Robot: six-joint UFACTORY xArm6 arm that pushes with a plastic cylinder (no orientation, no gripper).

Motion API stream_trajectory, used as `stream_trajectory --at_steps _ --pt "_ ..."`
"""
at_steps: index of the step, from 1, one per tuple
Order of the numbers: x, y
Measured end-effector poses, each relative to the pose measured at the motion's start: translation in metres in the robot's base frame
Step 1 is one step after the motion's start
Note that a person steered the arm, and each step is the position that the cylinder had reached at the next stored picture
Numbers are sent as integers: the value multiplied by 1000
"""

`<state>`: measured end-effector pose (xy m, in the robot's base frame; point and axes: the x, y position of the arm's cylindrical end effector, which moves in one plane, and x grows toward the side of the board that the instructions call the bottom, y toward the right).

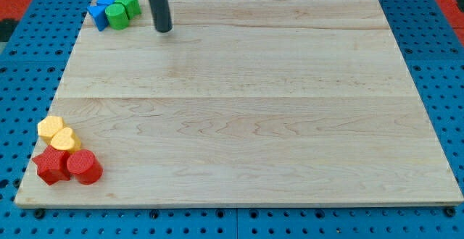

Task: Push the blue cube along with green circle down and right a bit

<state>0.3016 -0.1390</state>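
my tip (164,29) on table (239,116), just right of top-left cluster, apart from it: blue cube (107,1), green circle (117,16), second blue block (98,16), second green block (129,3). no end effector fitted, bare rod only.

Wooden board (254,108): blue, green blocks (114,10) top-left corner; yellow, red blocks (67,152) bottom-left.

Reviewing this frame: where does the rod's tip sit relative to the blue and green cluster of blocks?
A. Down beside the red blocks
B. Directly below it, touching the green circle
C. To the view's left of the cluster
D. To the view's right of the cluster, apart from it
D: my tip stands to the view's right of the green circle and blue cube, with a strip of bare board between it and the nearest green block.
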Motion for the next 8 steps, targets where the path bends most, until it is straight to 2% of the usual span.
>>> stream_trajectory --at_steps 1,2,3,4,5,6,8 --pt "27 -44" --pt "20 -124" --pt "-2 -165" --pt "-12 -166" --pt "-86 -165" --pt "-108 -165" --pt "-110 -137"
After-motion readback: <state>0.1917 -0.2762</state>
